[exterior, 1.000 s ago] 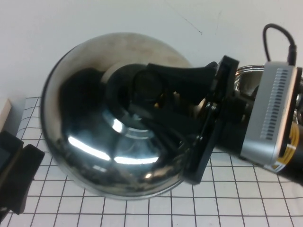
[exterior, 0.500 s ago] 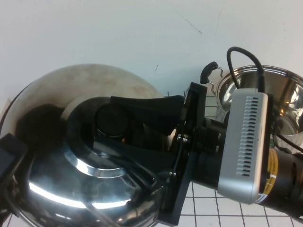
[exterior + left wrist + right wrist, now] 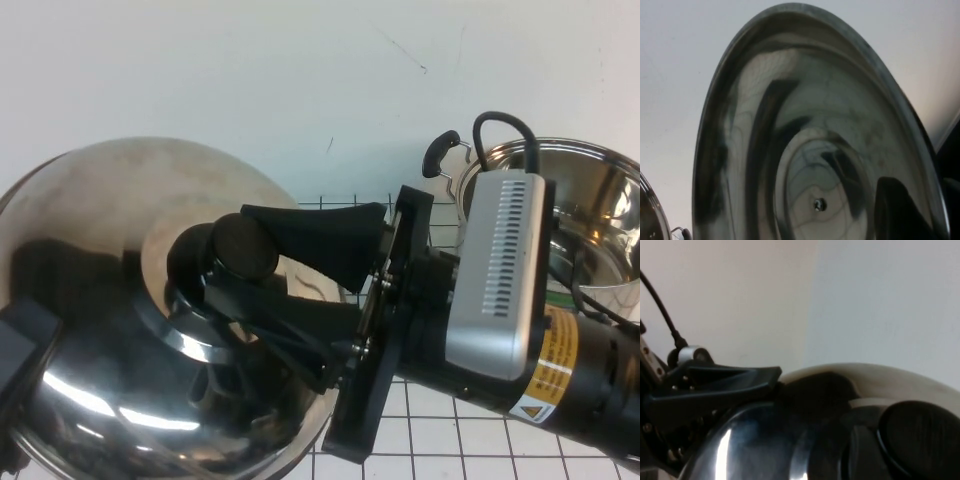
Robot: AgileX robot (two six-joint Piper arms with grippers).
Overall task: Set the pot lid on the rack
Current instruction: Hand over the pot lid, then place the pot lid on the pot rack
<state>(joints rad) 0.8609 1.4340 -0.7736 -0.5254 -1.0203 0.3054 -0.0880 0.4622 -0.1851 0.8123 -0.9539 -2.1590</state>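
The pot lid [image 3: 110, 230], shiny domed steel with a black knob [image 3: 245, 248], is held up in the air, tilted, close to the high camera. My right gripper [image 3: 235, 258] is shut on the knob from the right. My left gripper [image 3: 18, 345] is at the lid's lower left rim; in the left wrist view one finger [image 3: 900, 210] lies against the lid's underside [image 3: 805, 150] and the other is outside the rim, with gaps showing. In the right wrist view the knob [image 3: 920, 440] fills the lower corner. The rack is out of view.
The deep steel pot [image 3: 590, 190] with a black side handle [image 3: 440, 152] stands at the back right on the white gridded mat [image 3: 470, 440]. A plain white wall is behind. The lid and right arm hide most of the table.
The right gripper has carried the lid left and down in the high view, onto the left gripper, uncovering the pot. In the last half second it only tilted a little.
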